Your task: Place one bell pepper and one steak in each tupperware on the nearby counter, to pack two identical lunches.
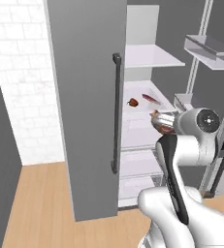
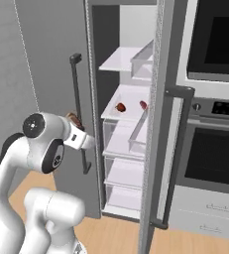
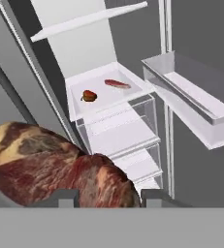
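The tool (image 3: 104, 193) holds a big red-and-tan marbled raw steak (image 3: 55, 167) tight between its tips. Ahead of the tool, on a white fridge shelf (image 3: 133, 89), sit a small red bell pepper (image 3: 88, 95) and, beside it, a second thin red steak (image 3: 117, 84).

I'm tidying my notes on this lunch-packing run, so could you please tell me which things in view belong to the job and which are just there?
Part of the job:
- steak held in the gripper, jaws closed on it
- second steak on the fridge shelf
- bell pepper on that shelf

Just there:
- fridge door handle
- door bin
- oven
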Controlling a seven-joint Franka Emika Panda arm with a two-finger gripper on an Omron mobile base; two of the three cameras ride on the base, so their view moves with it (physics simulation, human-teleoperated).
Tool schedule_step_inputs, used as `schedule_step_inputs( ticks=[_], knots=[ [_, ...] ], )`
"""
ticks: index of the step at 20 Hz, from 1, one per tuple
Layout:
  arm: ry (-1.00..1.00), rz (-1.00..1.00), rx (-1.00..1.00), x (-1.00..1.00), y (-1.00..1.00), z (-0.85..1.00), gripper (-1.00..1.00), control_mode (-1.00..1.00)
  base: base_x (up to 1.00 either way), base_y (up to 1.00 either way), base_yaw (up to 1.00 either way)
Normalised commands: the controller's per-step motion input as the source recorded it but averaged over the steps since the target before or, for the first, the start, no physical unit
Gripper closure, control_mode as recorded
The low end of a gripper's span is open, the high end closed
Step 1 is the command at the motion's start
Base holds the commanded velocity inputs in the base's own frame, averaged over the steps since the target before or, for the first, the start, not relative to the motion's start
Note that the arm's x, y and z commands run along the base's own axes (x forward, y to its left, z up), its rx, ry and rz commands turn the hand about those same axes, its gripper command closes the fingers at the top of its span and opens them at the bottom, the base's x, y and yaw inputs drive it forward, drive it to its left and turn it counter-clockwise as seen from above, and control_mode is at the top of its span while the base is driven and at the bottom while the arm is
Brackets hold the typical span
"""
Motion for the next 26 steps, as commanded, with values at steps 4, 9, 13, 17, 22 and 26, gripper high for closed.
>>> schedule_step_inputs(
  ticks=[4,9,13,17,22,26],
  knots=[
    [0.00,0.00,0.00,0.00,0.00,0.00,1.00,1.00,-1.00,-0.06,0.00],
    [0.00,0.00,0.00,0.00,0.00,0.00,1.00,1.00,-1.00,-0.44,-0.10],
    [0.00,0.00,0.00,0.00,0.00,0.00,1.00,1.00,-0.85,-0.94,-0.27],
    [0.00,0.00,0.00,0.00,0.00,0.00,1.00,1.00,-0.09,-1.00,-0.48],
    [0.00,0.00,0.00,0.00,0.00,0.00,1.00,1.00,0.03,-0.86,-0.61],
    [0.00,0.00,0.00,0.00,0.00,0.00,1.00,1.00,0.30,-0.70,-0.66]
  ],
)
